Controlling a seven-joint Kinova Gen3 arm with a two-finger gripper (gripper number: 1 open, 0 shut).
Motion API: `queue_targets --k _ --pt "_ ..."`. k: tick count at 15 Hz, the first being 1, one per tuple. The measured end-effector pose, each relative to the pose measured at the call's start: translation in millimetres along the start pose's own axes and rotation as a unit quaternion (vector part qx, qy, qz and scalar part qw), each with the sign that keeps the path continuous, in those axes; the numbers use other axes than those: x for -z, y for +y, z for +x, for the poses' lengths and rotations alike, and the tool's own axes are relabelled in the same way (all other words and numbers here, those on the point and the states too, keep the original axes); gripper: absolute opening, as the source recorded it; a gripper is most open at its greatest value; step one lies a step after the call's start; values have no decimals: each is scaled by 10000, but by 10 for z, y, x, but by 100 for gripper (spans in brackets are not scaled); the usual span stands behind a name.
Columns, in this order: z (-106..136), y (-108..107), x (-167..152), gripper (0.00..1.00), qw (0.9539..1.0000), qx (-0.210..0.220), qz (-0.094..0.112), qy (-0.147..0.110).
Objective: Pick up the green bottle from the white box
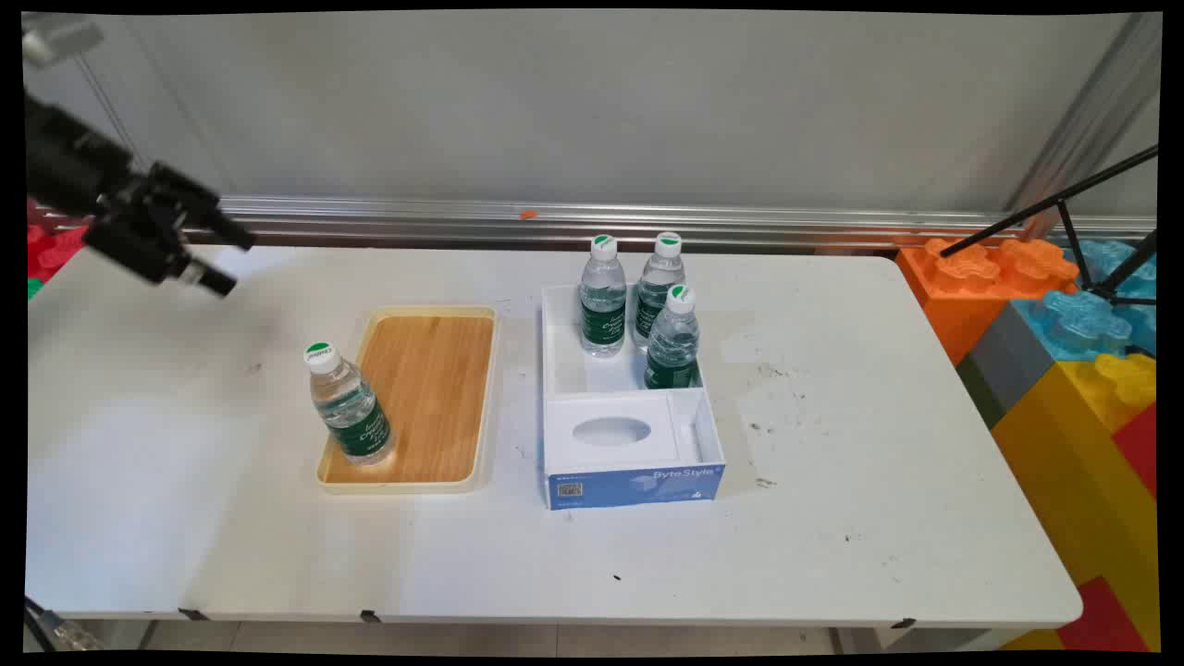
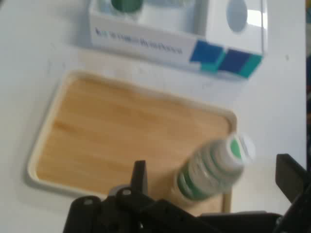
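My gripper [image 1: 237,265] hangs open and empty above the table's far left, up and to the left of a wooden tray [image 1: 435,370] with a cream rim. A clear water bottle [image 1: 350,407] with a green label and white cap stands upright in the tray's near left corner. In the hand view the same bottle [image 2: 214,167] shows between my spread fingers [image 2: 139,174], well below them, on the tray [image 2: 112,131]. Right of the tray sits a white and blue box [image 1: 629,453] with three more bottles [image 1: 603,296] standing in its far compartment.
Large orange, blue and yellow toy bricks [image 1: 1064,351] are stacked off the table's right end, with a black tripod [image 1: 1091,231] over them. Red bricks [image 1: 51,250] lie behind the arm at the left edge. A metal rail runs along the wall.
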Motion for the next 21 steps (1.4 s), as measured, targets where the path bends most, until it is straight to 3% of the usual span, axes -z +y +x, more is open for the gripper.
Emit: queue_targets --k 4,9,14,21 --pt "322 -75 -49 100 9995 14 169 278" --pt "669 -234 -347 100 9970 16 423 654" --pt "727 -323 -647 100 9957 -29 475 789" --pt "583 -463 -1239 100 9947 -12 557 866"
